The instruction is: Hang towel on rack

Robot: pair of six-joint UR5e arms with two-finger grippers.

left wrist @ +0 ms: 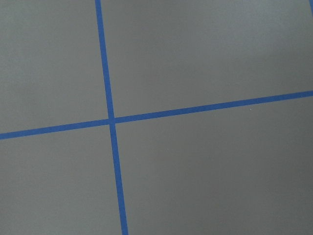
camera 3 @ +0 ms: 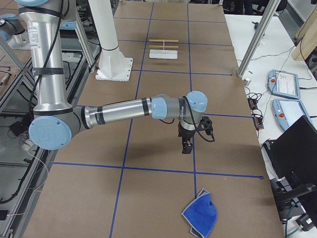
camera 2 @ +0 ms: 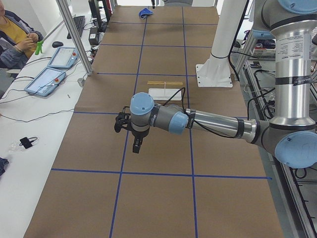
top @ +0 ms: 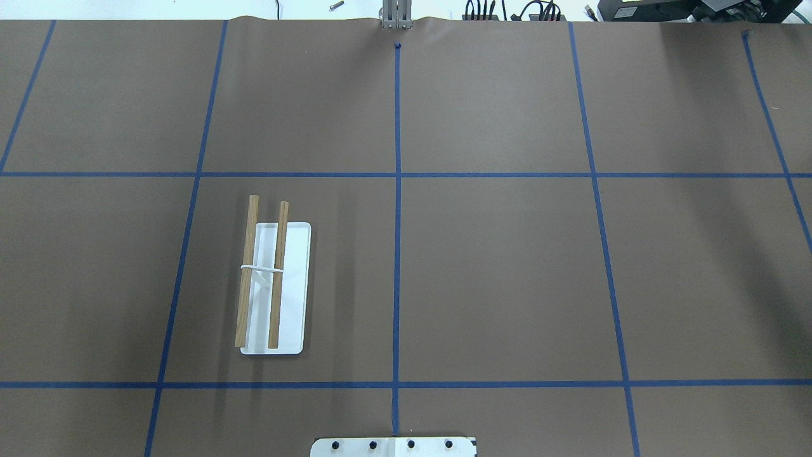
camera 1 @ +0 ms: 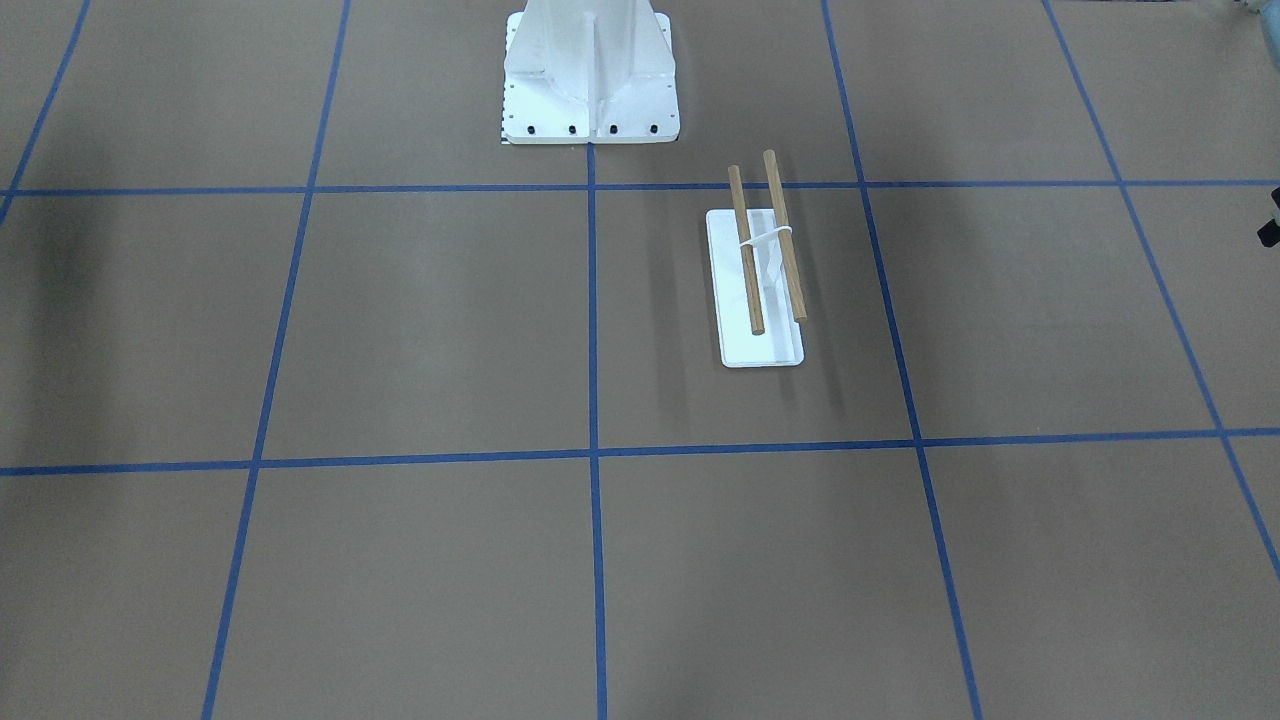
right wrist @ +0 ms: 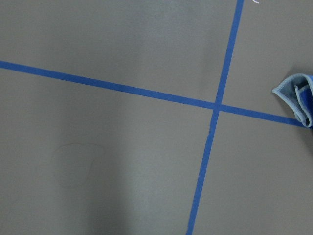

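The rack (camera 1: pixel 760 240) stands on the brown table, two wooden dowels over a white base plate; it also shows in the overhead view (top: pixel 263 273) and far off in both side views (camera 2: pixel 165 83) (camera 3: pixel 163 40). The towel (camera 3: pixel 202 215) lies crumpled, blue side up, near the table's end on my right; its edge shows in the right wrist view (right wrist: pixel 298 95) and far away in the left side view (camera 2: pixel 145 12). My left gripper (camera 2: pixel 136 146) and right gripper (camera 3: pixel 185 146) point down above bare table; I cannot tell whether they are open or shut.
The white bolted pedestal (camera 1: pixel 590 90) (camera 3: pixel 111 64) stands at the robot's side of the table, near the rack. Metal posts (camera 2: pixel 74 34) (camera 3: pixel 255 42) and touch panels (camera 3: pixel 285 84) stand along the operators' side. A seated person (camera 2: pixel 15 34) is beyond it.
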